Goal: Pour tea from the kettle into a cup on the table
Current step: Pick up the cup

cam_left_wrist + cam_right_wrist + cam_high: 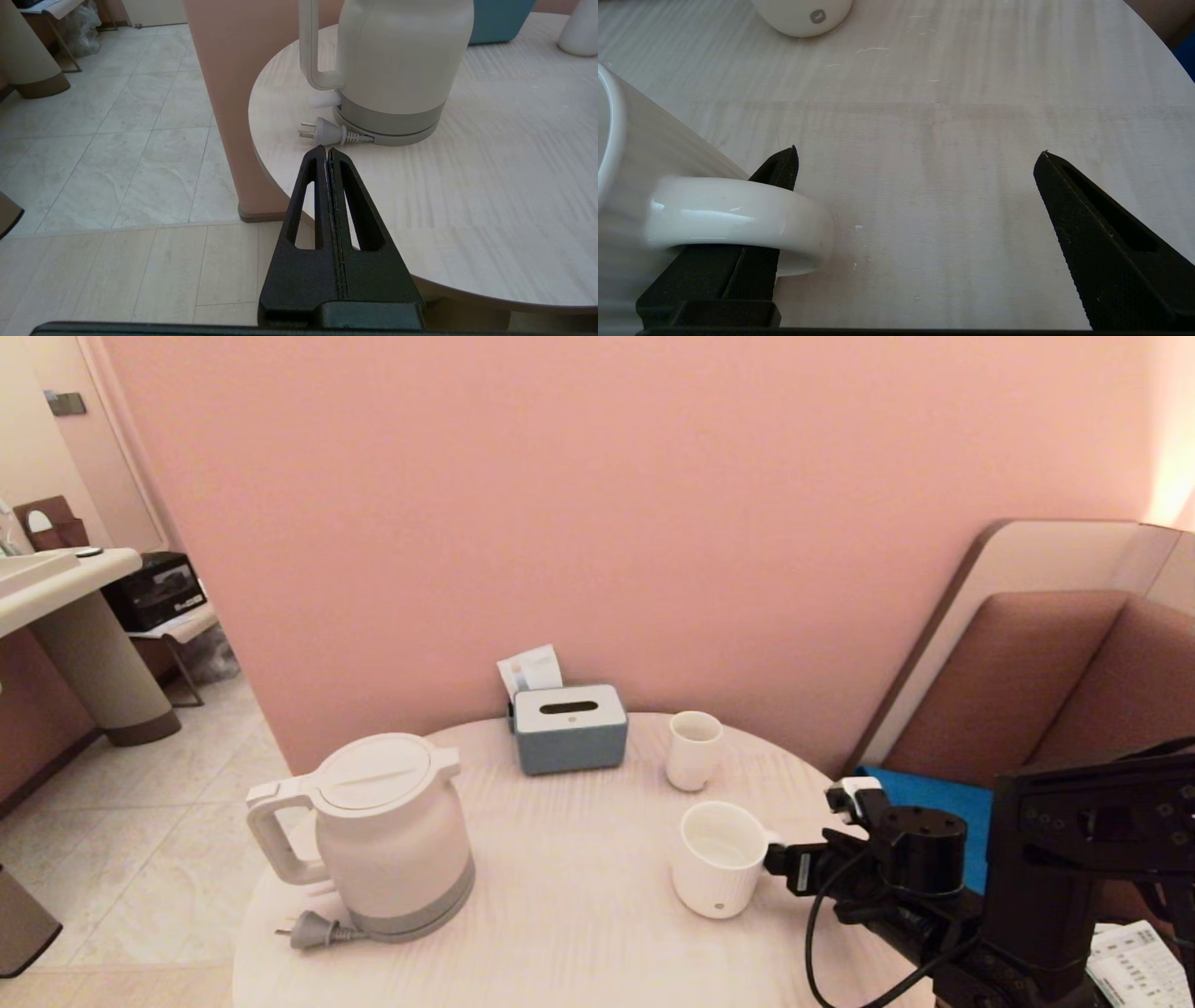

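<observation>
- Kettle [387, 835] sits on its base, table's [579, 896] left side, handle facing outward, easy reach for left arm.
- Cup [719, 859] stands right of it, well apart.
- Right gripper [915, 186], jaws wide apart, straddles cup's handle – prob. to steady it.
- Left gripper [328, 151], jaws together, parked off table edge near the plug [324, 133].

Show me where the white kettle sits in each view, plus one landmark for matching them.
Head view: the kettle stands on the left part of the table.
Left wrist view: upper middle, with its top cut off.
Right wrist view: not in it.
Shared landmark: the grey plug lying beside the kettle's base, seen in the head and left wrist views.
</observation>
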{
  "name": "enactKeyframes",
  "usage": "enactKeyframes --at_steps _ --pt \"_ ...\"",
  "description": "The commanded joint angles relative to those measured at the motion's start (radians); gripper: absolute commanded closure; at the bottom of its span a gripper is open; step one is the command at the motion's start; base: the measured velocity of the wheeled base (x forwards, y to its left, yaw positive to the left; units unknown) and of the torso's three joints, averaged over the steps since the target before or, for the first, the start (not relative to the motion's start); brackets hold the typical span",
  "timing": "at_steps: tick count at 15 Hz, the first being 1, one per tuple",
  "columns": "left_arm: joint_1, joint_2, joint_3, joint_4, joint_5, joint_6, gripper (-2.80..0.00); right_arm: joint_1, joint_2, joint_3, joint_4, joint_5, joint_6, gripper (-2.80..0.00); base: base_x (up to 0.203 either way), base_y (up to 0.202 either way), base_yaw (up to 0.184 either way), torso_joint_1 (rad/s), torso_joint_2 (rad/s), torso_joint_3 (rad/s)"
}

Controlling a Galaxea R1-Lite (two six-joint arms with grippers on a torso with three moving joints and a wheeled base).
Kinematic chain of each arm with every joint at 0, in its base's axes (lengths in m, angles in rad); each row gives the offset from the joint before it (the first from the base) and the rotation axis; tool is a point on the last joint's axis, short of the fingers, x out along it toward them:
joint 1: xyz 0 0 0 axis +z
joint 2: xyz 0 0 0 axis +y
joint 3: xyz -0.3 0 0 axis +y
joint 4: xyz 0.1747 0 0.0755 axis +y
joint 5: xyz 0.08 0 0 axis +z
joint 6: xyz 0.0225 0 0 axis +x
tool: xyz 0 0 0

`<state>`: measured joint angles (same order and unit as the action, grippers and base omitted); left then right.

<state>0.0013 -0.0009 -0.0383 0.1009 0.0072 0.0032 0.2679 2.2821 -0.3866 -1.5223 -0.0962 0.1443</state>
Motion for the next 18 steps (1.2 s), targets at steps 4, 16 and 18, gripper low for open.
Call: enactKeyframes --at_steps 4,16,18 --pt "0.0 0.001 0.0 0.0 0.0 0.0 0.0 0.001 -0.001 0.0 -0.047 0.0 0.001 -2.8 0.0 0.0 0.0 0.0 0.0 0.0" --pt "0.0 0.001 0.0 0.0 0.0 0.0 0.0 0.007 -0.004 0.003 -0.047 -0.005 0.0 0.0 0.0 0.0 0.0 0.0 0.0 0.0" --pt "0.0 0.001 0.0 0.0 0.0 0.0 0.0 0.008 -0.004 0.003 -0.047 -0.004 0.0 0.0 0.0 0.0 0.0 0.0 0.0 0.0"
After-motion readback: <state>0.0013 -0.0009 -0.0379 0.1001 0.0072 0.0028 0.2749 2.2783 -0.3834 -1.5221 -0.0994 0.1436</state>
